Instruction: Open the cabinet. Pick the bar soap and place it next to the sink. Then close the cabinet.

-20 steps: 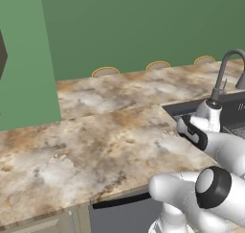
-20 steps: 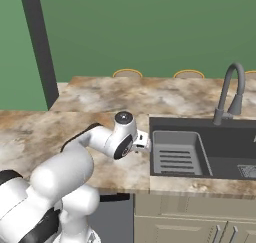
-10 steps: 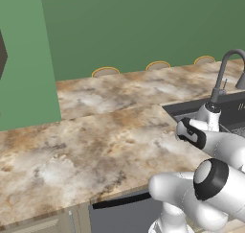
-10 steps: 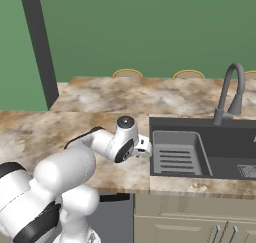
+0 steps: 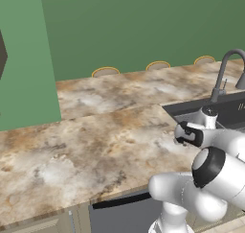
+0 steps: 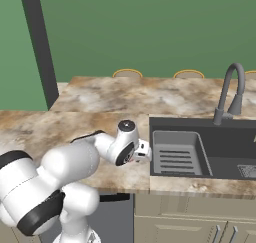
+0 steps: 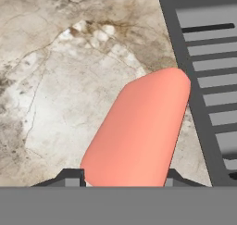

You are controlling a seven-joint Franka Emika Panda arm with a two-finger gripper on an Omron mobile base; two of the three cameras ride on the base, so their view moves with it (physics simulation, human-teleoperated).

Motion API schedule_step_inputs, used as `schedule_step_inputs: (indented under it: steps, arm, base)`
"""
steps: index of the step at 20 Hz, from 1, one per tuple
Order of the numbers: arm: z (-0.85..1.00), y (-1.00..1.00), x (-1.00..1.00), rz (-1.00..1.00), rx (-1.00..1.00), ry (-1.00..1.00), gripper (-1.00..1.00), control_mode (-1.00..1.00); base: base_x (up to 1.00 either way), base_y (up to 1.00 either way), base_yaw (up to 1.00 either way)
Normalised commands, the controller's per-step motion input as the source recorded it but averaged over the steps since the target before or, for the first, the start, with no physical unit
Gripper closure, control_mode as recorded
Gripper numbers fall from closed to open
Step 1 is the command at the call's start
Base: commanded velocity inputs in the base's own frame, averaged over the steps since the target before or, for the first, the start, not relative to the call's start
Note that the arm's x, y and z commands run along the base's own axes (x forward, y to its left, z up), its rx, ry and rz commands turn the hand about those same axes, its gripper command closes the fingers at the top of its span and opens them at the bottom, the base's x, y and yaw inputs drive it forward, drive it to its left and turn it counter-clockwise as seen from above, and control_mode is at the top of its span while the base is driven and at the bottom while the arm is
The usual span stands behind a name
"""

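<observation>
Pinching a smooth, rounded pink bar soap (image 7: 139, 131), the gripper (image 7: 124, 177) overhangs marbled counter (image 7: 55, 80).

In the hand view the salmon-pink rounded bar of soap (image 7: 139, 131) runs off the bottom, so its near end and whether the two dark fingertips (image 7: 69, 177) actually press on it can't be made out. The dark grey ribbed sink basin (image 7: 208, 57) is cut by the right edge there. From the base cameras the hand (image 6: 144, 152) is mostly tucked behind the white wrist, soap hidden. The curved grey gooseneck faucet (image 5: 225, 71) is clipped at the right edge in the left base view.
</observation>
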Motion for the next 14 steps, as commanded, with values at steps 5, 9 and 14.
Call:
schedule_step_inputs:
  steps: [5,9,14]
  arm:
    - [-0.26,0.00,0.00,0.00,0.00,0.00,1.00,-1.00]
    - [-0.13,0.00,0.00,0.00,0.00,0.00,1.00,-1.00]
    - [-0.06,0.00,0.00,0.00,0.00,0.00,1.00,-1.00]
  base:
    - [0.00,0.00,0.00]
    - [0.00,0.00,0.00]
    - [0.00,0.00,0.00]
